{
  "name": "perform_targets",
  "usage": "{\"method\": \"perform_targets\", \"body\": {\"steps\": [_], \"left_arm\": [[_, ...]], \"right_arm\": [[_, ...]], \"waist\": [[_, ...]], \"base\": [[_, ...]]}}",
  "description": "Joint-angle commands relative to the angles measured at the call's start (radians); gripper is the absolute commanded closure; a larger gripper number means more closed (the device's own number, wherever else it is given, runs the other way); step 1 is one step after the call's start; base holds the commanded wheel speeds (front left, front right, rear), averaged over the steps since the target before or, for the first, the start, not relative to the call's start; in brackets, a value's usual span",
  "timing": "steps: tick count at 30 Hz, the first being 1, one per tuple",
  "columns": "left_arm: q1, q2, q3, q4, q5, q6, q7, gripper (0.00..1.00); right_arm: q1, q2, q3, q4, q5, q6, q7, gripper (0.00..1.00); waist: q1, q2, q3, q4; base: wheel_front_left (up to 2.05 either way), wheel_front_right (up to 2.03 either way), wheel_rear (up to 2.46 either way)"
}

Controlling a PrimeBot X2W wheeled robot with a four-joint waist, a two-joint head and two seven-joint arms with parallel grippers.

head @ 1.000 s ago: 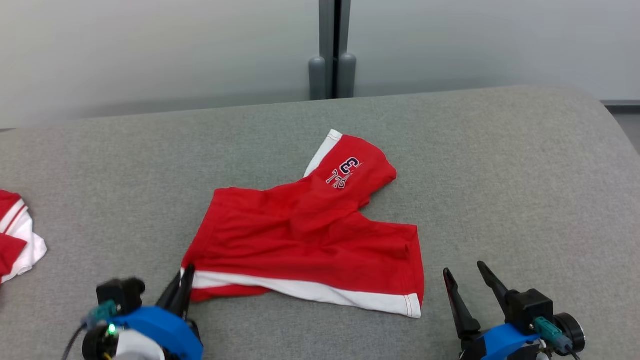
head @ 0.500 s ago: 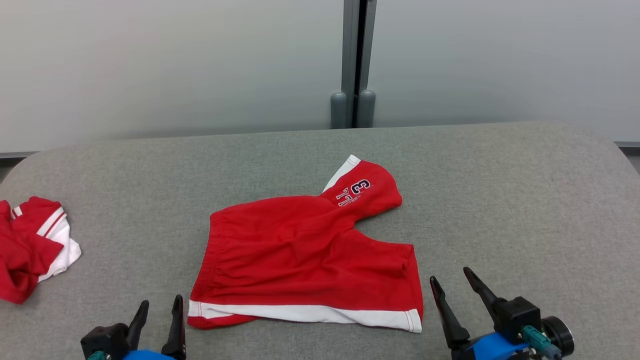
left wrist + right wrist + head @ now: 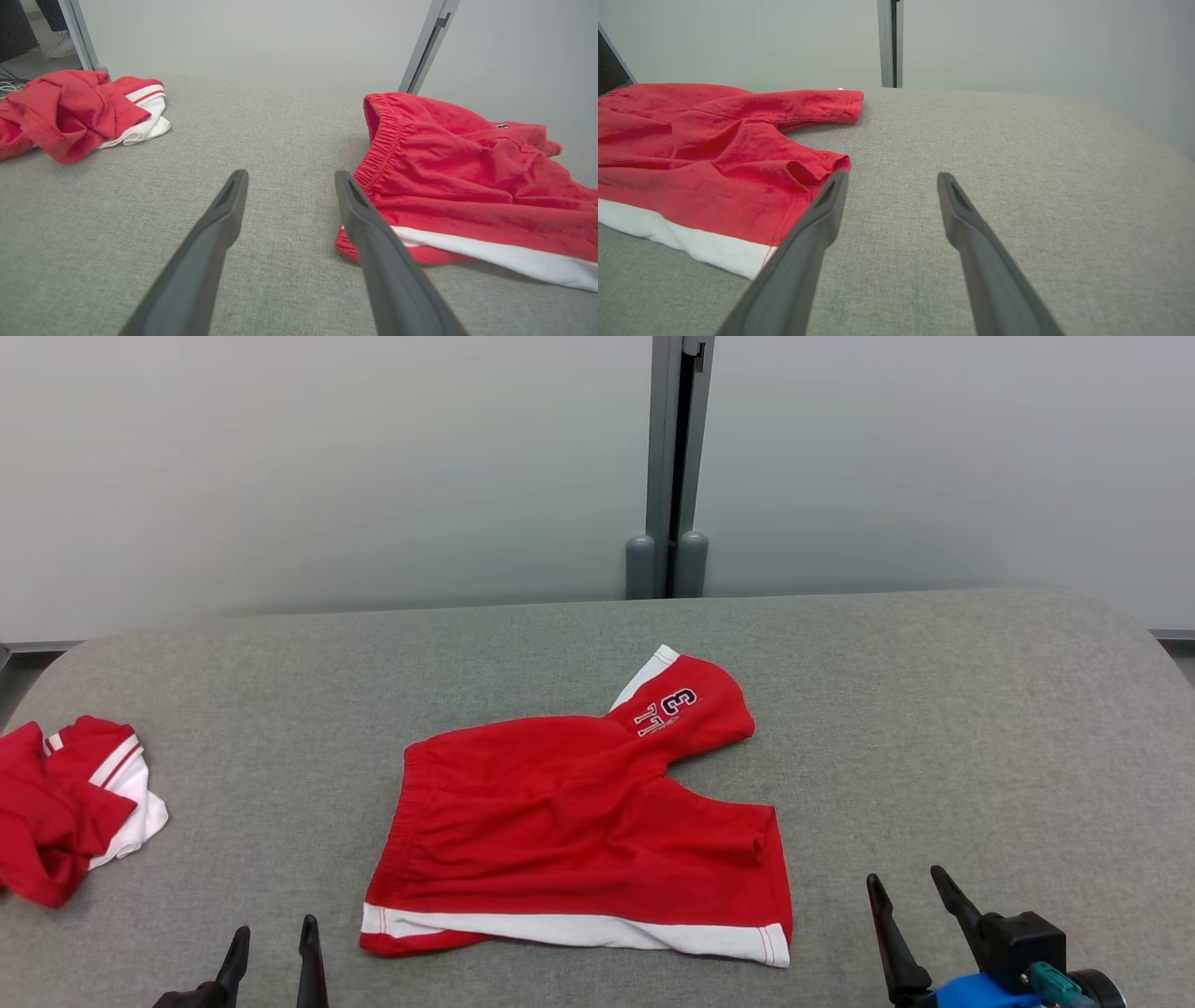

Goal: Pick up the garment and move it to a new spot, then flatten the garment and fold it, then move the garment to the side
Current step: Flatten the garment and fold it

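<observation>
Now the head camera has tilted up, showing more pale wall (image 3: 327,476) behind the grey table (image 3: 934,728). The red shorts (image 3: 579,831) lie flat mid-table. The left gripper (image 3: 275,929), earlier pinched at their waistband corner, stands spread and clear of them; the right gripper (image 3: 905,875) is spread too.

Loses left gripper (image 3: 275,927) below the fingertips (image 3: 310,961) at head view's bottom edge. Clips the crumpled red garment (image 3: 65,807) at left edge, the shorts (image 3: 467,186) at left wrist view's right edge. Can't read leg print (image 3: 665,709).
</observation>
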Motion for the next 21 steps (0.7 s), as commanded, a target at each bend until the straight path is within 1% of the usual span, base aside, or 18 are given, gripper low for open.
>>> {"method": "perform_targets", "body": {"steps": [1, 7, 12, 14, 15, 16, 18, 19, 21], "left_arm": [[0.005, -0.006, 0.008, -0.005, 0.013, -0.006, -0.003, 0.0], [-0.003, -0.02, 0.032, -0.002, 0.042, -0.017, -0.003, 0.0], [-0.013, -0.031, 0.018, 0.009, 0.05, -0.025, -0.003, 0.0], [-0.013, -0.031, 0.01, 0.01, 0.046, -0.026, -0.003, 0.0], [-0.01, -0.024, -0.009, 0.011, 0.037, -0.026, -0.003, 0.0], [-0.007, -0.019, -0.018, 0.01, 0.032, -0.024, -0.003, 0.0], [-0.004, -0.014, -0.023, 0.01, 0.026, -0.023, -0.003, 0.0], [-0.003, -0.004, -0.038, 0.011, 0.016, -0.023, -0.003, 0.0], [-0.003, 0.001, -0.042, 0.01, 0.01, -0.023, -0.003, 0.0]], "right_arm": [[0.013, -0.003, -0.003, 0.002, 0.003, 0.0, -0.003, 0.0], [0.01, -0.004, -0.005, 0.006, 0.003, 0.0, -0.003, 0.0], [0.01, -0.003, 0.124, 0.038, 0.028, 0.0, -0.003, 0.0], [0.008, -0.005, 0.142, 0.05, 0.032, 0.0, -0.003, 0.0], [0.003, -0.003, 0.194, 0.087, 0.056, 0.0, -0.003, 0.0], [-0.003, -0.003, 0.22, 0.099, 0.07, 0.0, -0.003, 0.0], [-0.011, -0.004, 0.233, 0.111, 0.078, 0.0, -0.003, 0.0], [-0.022, -0.005, 0.255, 0.128, 0.094, 0.0, -0.003, 0.0], [-0.029, -0.004, 0.262, 0.131, 0.087, 0.0, -0.003, 0.0]], "waist": [[0.0001, 0.0002, -0.002, -0.005], [0.0001, 0.0002, 0.0, -0.012], [0.0001, 0.0002, 0.019, 0.004], [0.0001, 0.0002, 0.023, 0.008], [0.0001, 0.0002, 0.03, 0.019], [0.0001, 0.0002, 0.034, 0.024], [0.0001, 0.0002, 0.037, 0.029], [0.0001, 0.0002, 0.045, 0.039], [0.0001, 0.0002, 0.049, 0.042]], "base": [[0.0, 0.0, 0.0], [0.0, 0.0, 0.0], [0.0, 0.0, 0.0], [0.0, 0.0, 0.0], [0.0, 0.0, 0.0], [0.0, 0.0, 0.0], [0.0, 0.0, 0.0], [0.0, 0.0, 0.0], [0.0, 0.0, 0.0]]}}
